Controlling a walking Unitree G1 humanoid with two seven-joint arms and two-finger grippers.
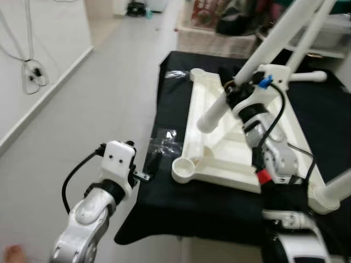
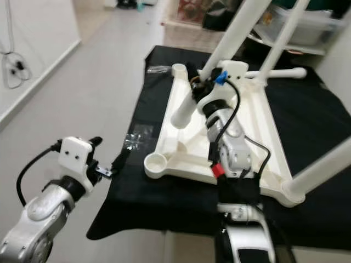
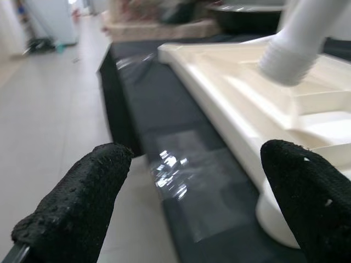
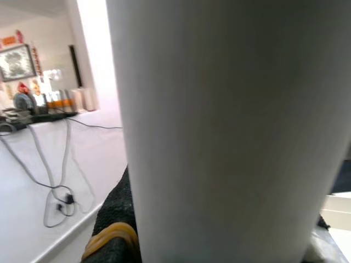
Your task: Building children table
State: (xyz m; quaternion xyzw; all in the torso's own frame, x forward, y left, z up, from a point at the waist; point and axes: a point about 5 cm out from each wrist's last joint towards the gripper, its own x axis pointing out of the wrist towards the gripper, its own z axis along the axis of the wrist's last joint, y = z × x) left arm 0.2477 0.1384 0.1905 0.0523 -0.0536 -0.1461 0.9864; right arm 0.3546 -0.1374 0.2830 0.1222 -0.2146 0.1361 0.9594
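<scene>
Right gripper [image 1: 233, 94] clamped around a white table leg [image 1: 258, 55], tilted, threaded lower end hanging just above the upturned cream tabletop [image 1: 216, 145]. Left gripper [image 3: 192, 203] spread wide, fingers [image 3: 77, 208] apart, hovering beside the near corner socket [image 1: 185, 169] over crinkled clear plastic [image 1: 164, 139]. Tabletop lying on a black cloth [image 1: 181, 208] above pale floor [image 1: 98, 109].
</scene>
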